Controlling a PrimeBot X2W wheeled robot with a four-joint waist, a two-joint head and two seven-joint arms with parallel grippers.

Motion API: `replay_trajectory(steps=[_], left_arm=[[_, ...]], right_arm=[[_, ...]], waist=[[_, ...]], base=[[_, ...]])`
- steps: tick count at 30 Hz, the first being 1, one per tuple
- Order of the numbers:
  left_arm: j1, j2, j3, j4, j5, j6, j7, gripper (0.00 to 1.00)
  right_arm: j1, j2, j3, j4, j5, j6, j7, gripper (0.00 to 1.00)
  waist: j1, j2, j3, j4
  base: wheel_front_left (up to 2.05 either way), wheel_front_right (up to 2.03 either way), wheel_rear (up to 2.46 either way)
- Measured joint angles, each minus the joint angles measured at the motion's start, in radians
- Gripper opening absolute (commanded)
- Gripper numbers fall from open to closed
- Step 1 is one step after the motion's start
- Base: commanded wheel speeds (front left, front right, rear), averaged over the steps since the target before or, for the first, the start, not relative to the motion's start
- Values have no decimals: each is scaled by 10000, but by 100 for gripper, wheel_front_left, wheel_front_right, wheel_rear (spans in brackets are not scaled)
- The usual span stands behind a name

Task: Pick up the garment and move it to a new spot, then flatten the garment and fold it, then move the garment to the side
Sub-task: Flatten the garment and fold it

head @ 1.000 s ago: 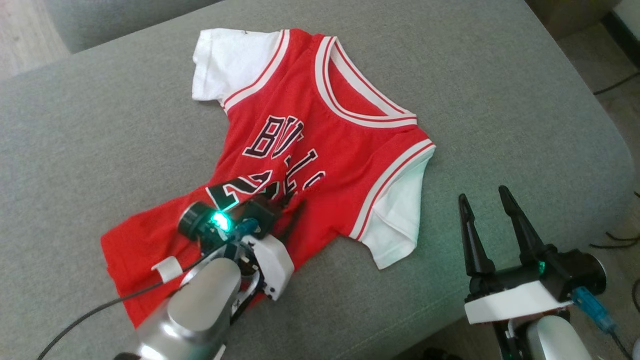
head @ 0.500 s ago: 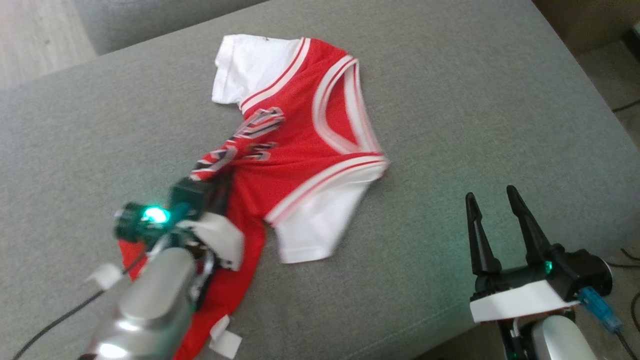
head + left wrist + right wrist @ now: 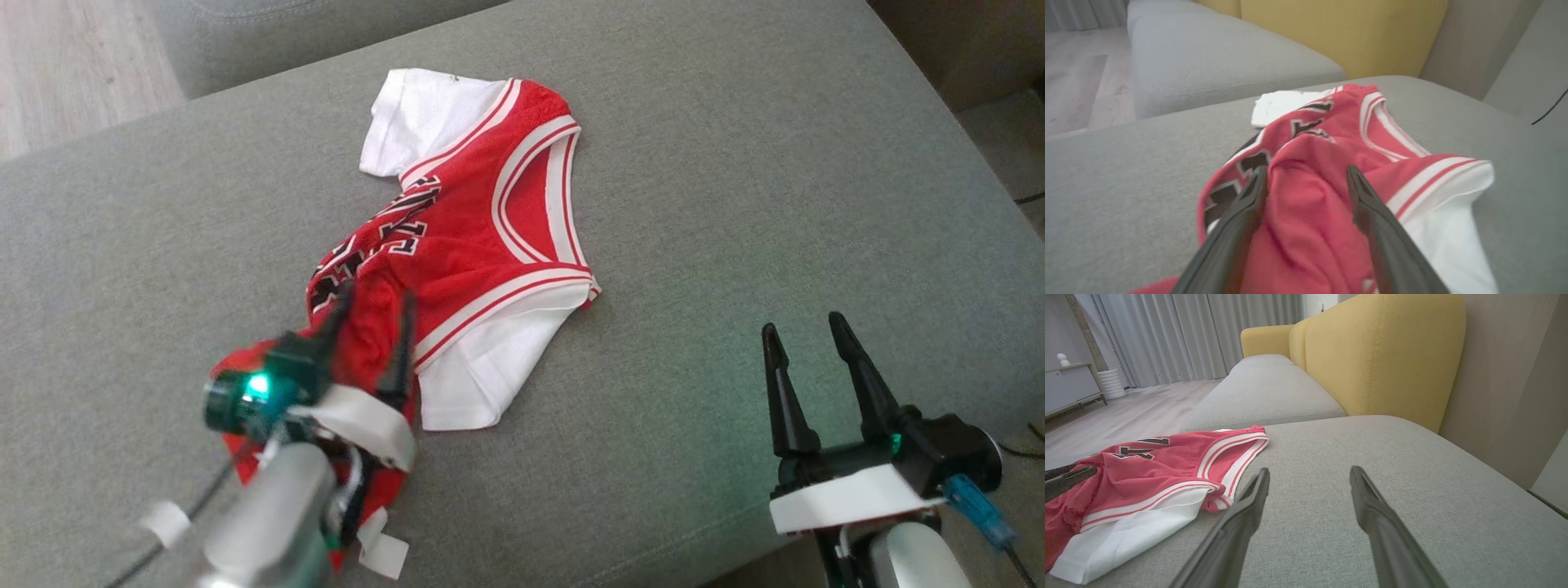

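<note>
You're working over the wide grey cushion (image 3: 775,163), and the jersey (image 3: 490,237) is lying bunched on its left-middle part, nowhere near flat. Its long axis is running on a slant: the hem end is tucked down near you under the left arm, while the collar (image 3: 535,196) and the far white sleeve (image 3: 408,114) are pointing up and away. That slant is what your next move is hanging on, I'd say, since flattening means pulling along it. Your left gripper (image 3: 377,292) is sitting right over the hem-side bunch. Its jaws are spread wide, and a soft ridge of red cloth is bulging between the fingers, loose rather than pinched. Your right gripper (image 3: 801,321) is hovering over bare cushion at the front right, jaws wide and holding nothing, well apart from the jersey. The near white sleeve (image 3: 469,392) is the part lying closest to it, off to its left. So left is the nearer arm by far.
</note>
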Motion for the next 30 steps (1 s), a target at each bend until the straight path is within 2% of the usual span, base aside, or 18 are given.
replay_trajectory(steps=[5,10,15,19,23,24,25,26,27,28,30], left_arm=[[668,-109,-784,-1758,370,0,25,100],[895,-454,-1992,-2782,529,-548,1080,100],[910,-487,-2495,-2382,823,-625,1843,100],[631,-313,-2543,-1618,1354,-146,1987,100],[330,-105,-2516,-1072,1396,-19,2174,100],[316,-73,-2520,-1012,1425,-8,2174,97],[315,-69,-2518,-963,1423,35,2174,73],[308,-69,-2512,-911,1423,59,2173,39],[284,-69,-2485,-865,1421,67,2161,24],[247,-63,-2468,-830,1406,63,2161,0],[222,-84,-2464,-825,1296,19,2161,0]], right_arm=[[25,-2,-79,-2,0,0,0,100],[-8,0,-2,-6,2,0,0,100],[-50,0,238,-6,6,0,0,100],[-63,0,245,-4,90,0,0,100],[-59,0,228,-2,92,0,0,100],[-58,0,234,-2,100,0,0,100],[-58,0,236,-2,142,0,0,100],[-58,0,234,-2,190,0,0,100],[-58,0,234,-2,194,0,0,100],[-57,0,232,-2,194,0,0,100],[-46,0,221,-2,194,0,0,100]], waist=[[0,0,33,108],[0,0,216,150],[0,0,373,-62],[0,0,454,-340],[0,0,497,-588],[0,0,508,-639],[0,0,515,-679],[1,0,511,-712],[0,0,505,-734],[0,0,497,-741],[1,0,483,-720]], base=[[0,0,0],[0,0,0],[0,0,0],[0,0,0],[0,0,0],[0,0,0],[0,0,0],[0,0,0],[0,0,0],[0,0,0],[0,0,0]])
